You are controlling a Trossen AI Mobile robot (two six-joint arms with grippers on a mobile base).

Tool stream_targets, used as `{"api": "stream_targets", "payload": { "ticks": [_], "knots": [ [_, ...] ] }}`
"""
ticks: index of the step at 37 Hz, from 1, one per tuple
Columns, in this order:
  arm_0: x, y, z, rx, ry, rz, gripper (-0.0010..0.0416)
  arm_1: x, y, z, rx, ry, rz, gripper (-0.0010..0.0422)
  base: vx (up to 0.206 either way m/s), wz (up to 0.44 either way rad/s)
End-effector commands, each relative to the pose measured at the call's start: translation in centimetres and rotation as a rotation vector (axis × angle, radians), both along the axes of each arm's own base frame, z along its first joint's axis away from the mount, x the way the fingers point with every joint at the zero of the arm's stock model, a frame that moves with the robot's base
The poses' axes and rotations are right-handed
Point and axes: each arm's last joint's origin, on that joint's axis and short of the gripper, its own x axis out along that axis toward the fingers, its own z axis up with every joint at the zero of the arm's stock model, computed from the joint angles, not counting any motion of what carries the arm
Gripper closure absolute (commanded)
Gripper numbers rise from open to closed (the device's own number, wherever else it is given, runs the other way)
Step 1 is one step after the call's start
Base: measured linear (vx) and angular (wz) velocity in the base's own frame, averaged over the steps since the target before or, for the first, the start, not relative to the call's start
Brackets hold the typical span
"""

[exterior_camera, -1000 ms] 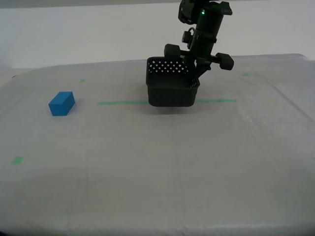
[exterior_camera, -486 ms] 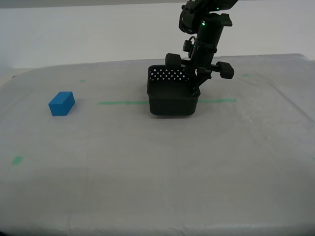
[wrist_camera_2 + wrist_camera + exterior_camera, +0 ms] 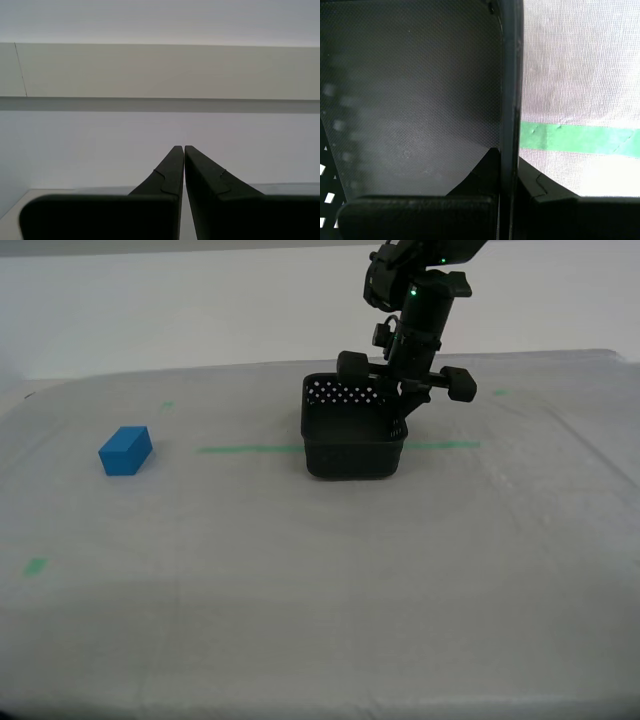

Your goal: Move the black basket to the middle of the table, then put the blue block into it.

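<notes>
My first hand [image 3: 400, 410] pinches one side wall of the black basket [image 3: 352, 438]. The basket sits on the bench [image 3: 320, 580], on the green tape line [image 3: 248, 449]. The blue block [image 3: 125, 450] sits well apart, toward the exterior view's left. My second hand [image 3: 184, 150] is pressed together, holding nothing.

One black basket [image 3: 352, 438], one blue block [image 3: 125, 450]

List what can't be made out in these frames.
- Black basket floor under its near wall: hidden in the exterior view.
- Whether the basket rests on the table: unclear.
- Blue block: absent from both wrist views.
- My second hand: not in the exterior view.
- My first hand's fingertips: blurred, dark against the basket wall.
</notes>
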Motion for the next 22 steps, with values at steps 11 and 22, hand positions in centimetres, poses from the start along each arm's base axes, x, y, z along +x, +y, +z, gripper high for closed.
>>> {"api": "stream_targets", "payload": {
  "ticks": [11,22],
  "knots": [
    [-0.02,0.02,-0.31,-0.003,-0.022,0.033,0.0406,-0.01,-0.01,0.08,0.001,-0.006,0.0,0.0412,0.0,0.0],
    [0.03,0.04,-0.3,-0.002,-0.027,0.032,0.0366,-0.01,0.0,0.08,0.001,-0.006,0.001,0.0412,0.0,0.0]
  ]
}}
